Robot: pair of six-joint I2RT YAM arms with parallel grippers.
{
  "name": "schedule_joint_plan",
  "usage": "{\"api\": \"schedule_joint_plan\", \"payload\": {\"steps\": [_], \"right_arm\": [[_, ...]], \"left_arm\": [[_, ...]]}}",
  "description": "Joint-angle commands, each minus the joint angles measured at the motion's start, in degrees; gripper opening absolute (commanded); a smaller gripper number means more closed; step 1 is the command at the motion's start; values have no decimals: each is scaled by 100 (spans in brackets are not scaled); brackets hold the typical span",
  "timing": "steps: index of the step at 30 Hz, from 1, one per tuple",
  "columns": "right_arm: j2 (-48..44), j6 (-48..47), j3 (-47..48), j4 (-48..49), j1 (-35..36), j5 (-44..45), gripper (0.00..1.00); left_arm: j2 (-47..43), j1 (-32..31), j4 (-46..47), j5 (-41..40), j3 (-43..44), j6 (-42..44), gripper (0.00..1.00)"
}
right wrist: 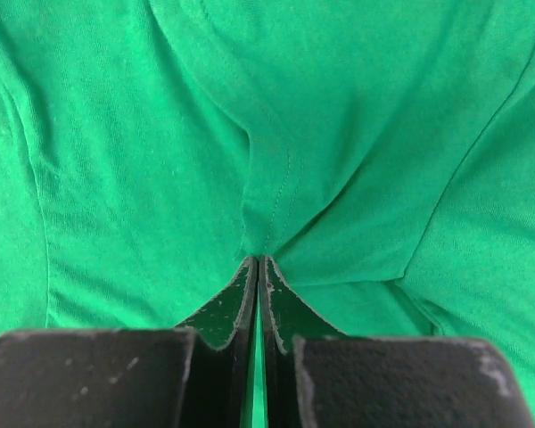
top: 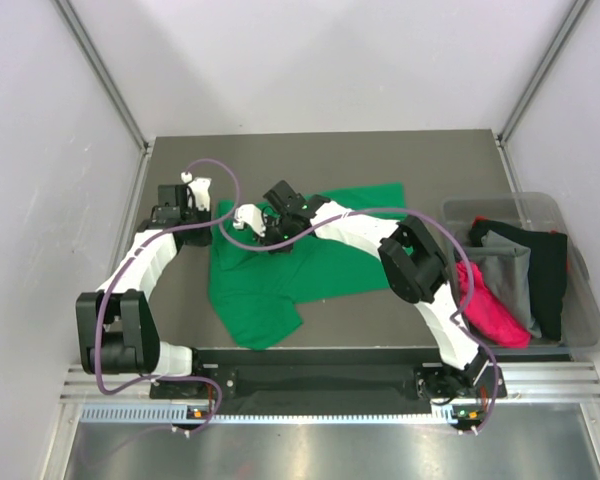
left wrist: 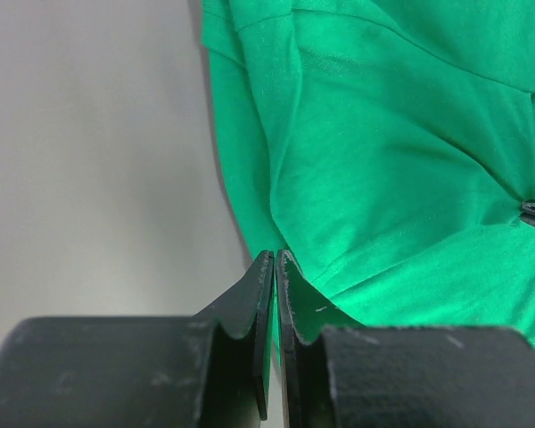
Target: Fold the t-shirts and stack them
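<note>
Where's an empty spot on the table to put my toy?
The far strip of table, between the green t-shirt and the back wall, is bare. The middle is crowded: left end effector hovers over that shirt and right end effector pinches it. The bin at right holds other t-shirts.

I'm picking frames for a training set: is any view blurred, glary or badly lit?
Top external: even light, soft shadows, bright sheen on the metal sheet at the near edge. Left wrist: green t-shirt sharp, left gripper bases soft. Right wrist: stitching crisp, right gripper bases soft, no glare.
</note>
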Motion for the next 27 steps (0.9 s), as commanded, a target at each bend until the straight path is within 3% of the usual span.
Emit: {"api": "schedule_joint_plan", "payload": {"steps": [1,13,27], "right_arm": [[-387,-40,-46,211,78,-149,0],[-141,162,666,519,60,-69,0],[-1161,-22,-687,870,69,-69,0]], "left_arm": [[-209,24,141,43,-6,-11,9],[72,24,53,325,65,77,10],[-34,32,97,456,47,103,10]]}}
